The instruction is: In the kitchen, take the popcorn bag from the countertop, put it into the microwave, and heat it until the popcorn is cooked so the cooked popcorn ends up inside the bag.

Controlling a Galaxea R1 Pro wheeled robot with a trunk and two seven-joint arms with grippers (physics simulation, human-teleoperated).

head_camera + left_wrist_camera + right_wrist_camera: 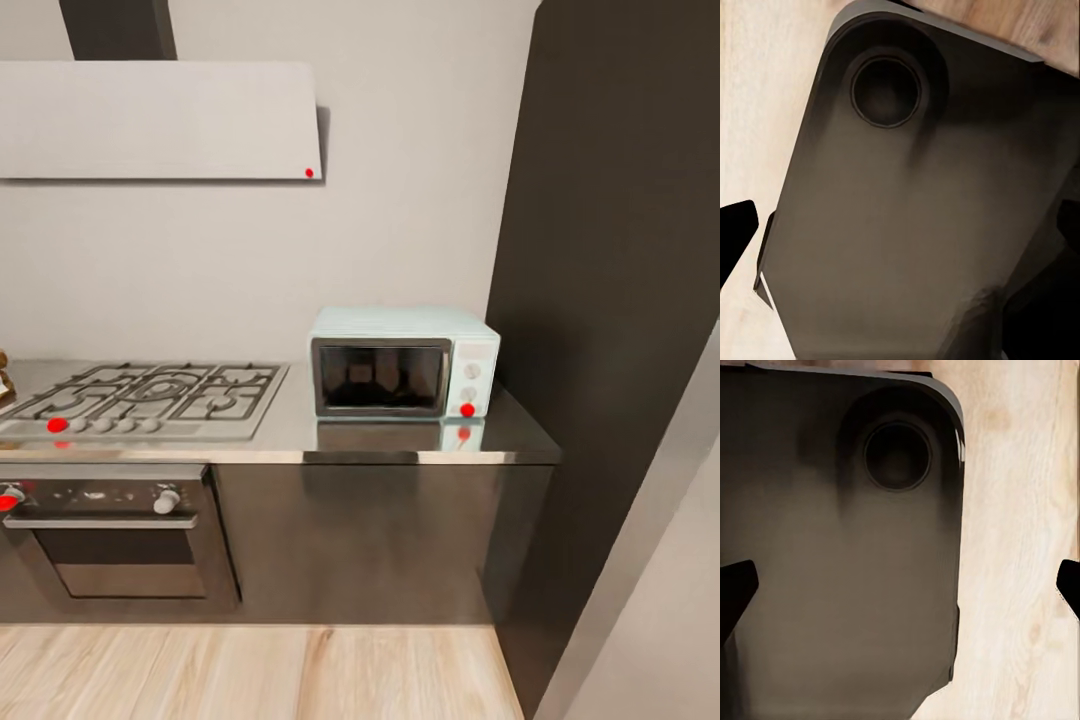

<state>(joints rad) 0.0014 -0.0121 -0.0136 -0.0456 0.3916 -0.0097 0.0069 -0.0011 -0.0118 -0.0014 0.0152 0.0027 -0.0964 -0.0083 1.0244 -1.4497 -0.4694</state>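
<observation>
Two grippers, both with jaws spread wide and nothing between them: left gripper [904, 240] shows dark fingertips [735, 232] at the frame edges, hanging over the dark rounded robot base [915, 210] with its round recess, wood floor [765, 90] beyond it. Right gripper [904, 585] same story, fingertips [735, 589] far apart, base panel [832, 555] under one side and wood floor [1020, 547] under the other. Neither gripper is near the counter; both are down low over the base, well apart from the task items. Head view, further out: steel counter [400, 445] ahead, mint-blue microwave [403, 362] sitting on it toward its right end, door shut, red dot on its panel. Gas hob [150, 398] left of the microwave, built-in oven [120, 535] below the hob. At the far left edge of the counter a small brown sliver [4, 375], possibly the popcorn bag, too cropped to tell. Range hood [160, 120] on the wall above, tall dark cabinet [620, 250] to the right.
</observation>
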